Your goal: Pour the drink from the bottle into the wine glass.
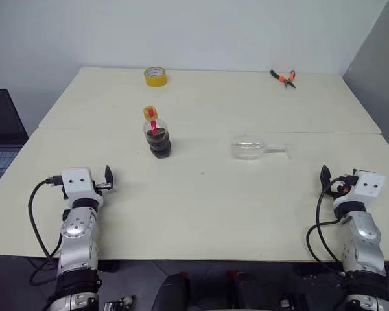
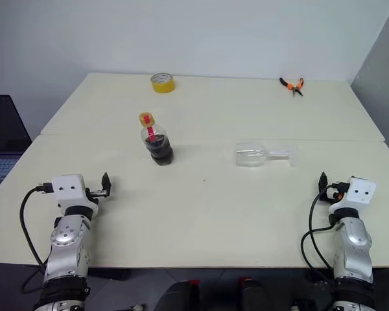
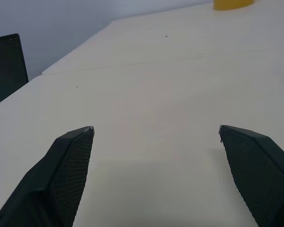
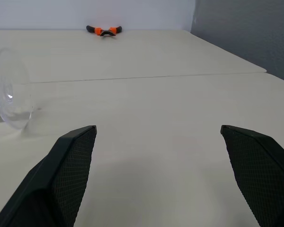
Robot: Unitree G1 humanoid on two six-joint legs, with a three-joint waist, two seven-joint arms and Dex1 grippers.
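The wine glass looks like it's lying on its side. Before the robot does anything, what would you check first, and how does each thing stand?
1. Wine glass upright and ready for pouring: not ok, it lies on its side on the table, foot toward the robot's right.
2. Bottle standing upright: ok.
3. Drink in the bottle: ok, dark liquid fills the lower part.
4. Yellow cap off: not ok, it sits on the neck.
5. Left claw open and holding nothing: ok.
6. Right claw open and holding nothing: ok.
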